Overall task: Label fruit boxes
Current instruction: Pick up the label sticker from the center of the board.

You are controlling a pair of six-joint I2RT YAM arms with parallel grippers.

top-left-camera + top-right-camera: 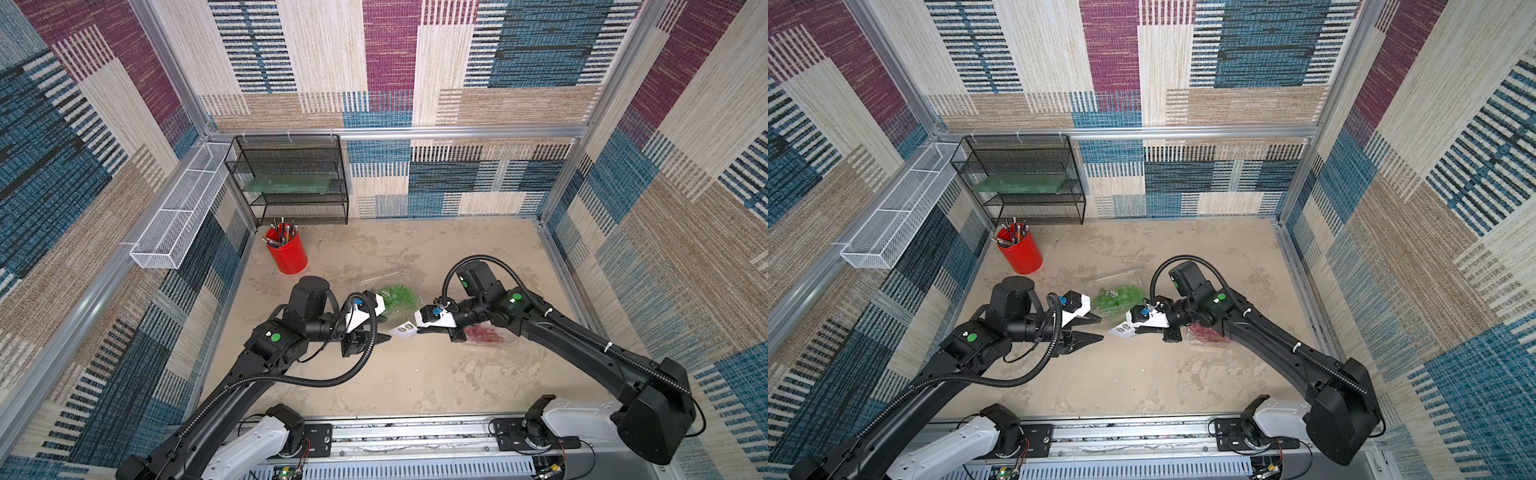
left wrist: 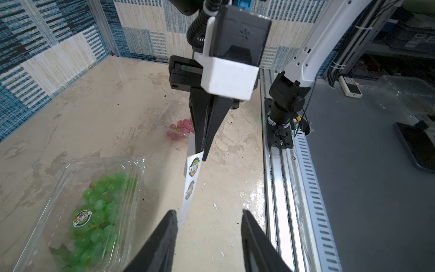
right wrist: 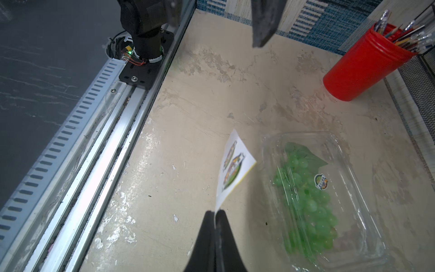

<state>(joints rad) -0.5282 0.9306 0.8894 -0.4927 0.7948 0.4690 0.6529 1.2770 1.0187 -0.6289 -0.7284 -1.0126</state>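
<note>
Pinching the sticker sheet (image 1: pixel 403 329) aloft in the clenched right gripper (image 3: pixel 215 212), free end offered, likely for peeling, to the empty, spread-open left gripper (image 1: pixel 1098 328) at its 9 o'clock; green-grape box (image 1: pixel 397 297), already stickered, at 12 o'clock, red-grape box (image 1: pixel 484 334) at 3.

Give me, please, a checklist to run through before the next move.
1. Grip of the right gripper on the sticker sheet: ok, shut.
2. State of the left gripper: ok, open, empty, near the sheet.
3. Supply of stickers: ok, at least two.
4. Marking on the green grape box: ok, a label on its lid.
5. Marking on the red grape box: cannot tell, the right arm hides most.
</note>
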